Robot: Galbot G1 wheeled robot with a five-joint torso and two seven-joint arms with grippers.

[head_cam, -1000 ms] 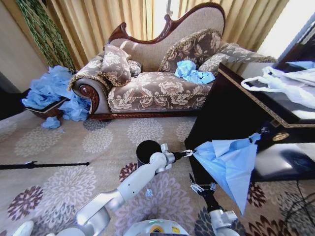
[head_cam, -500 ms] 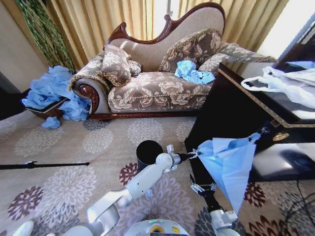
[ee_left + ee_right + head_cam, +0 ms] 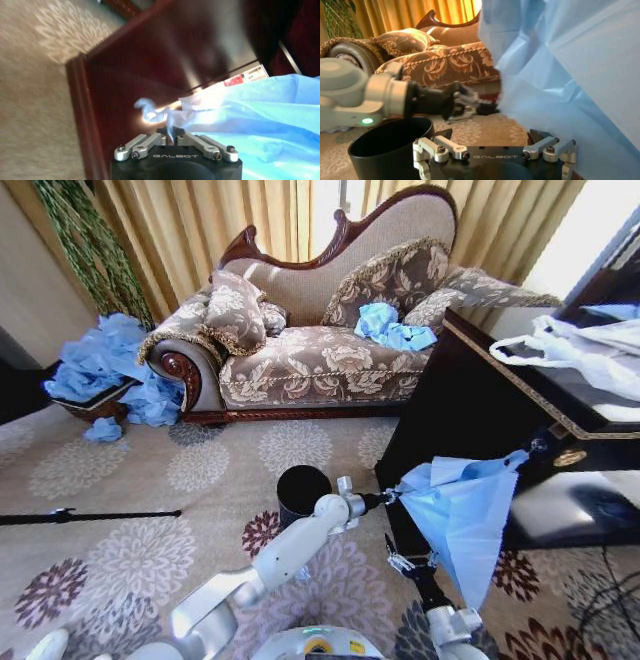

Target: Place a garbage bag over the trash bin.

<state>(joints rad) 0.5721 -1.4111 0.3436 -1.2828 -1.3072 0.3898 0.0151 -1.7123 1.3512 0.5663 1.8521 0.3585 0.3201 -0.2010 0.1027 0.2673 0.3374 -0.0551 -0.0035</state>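
Nearest the robot, low at its right side, the right tool (image 3: 402, 561) points forward beneath the hanging garbage bag (image 3: 455, 515). In the right wrist view its fingers (image 3: 543, 141) stand spread apart with nothing between them, and the blue film drapes just above and beside them, so this tool is open and apparently placed to catch the bag's loose lower edge.

A little farther out, the left arm reaches forward across the patterned carpet (image 3: 130, 480). The left tool (image 3: 385, 497) is closed on a bunched corner of the bag; the left wrist view shows its fingertips (image 3: 172, 132) pinched together on a twisted tuft of the plastic. Holding that one corner high lets the thin sheet fall freely in a slack triangle, its far upper corner lying up against the edge of the dark table (image 3: 470, 395), which probably helps the mouth open for a second grip.

The trash bin (image 3: 302, 490) stands upright on the carpet just left of the left wrist, its mouth bare. The bag hangs beside it, not over it, so the covering itself is not yet begun.

On the table lie white plastic bags (image 3: 570, 350). Beyond stands the sofa (image 3: 320, 330) with crumpled blue bags (image 3: 390, 327) on its seat, and a heap of blue bags (image 3: 105, 365) sits by its left arm.
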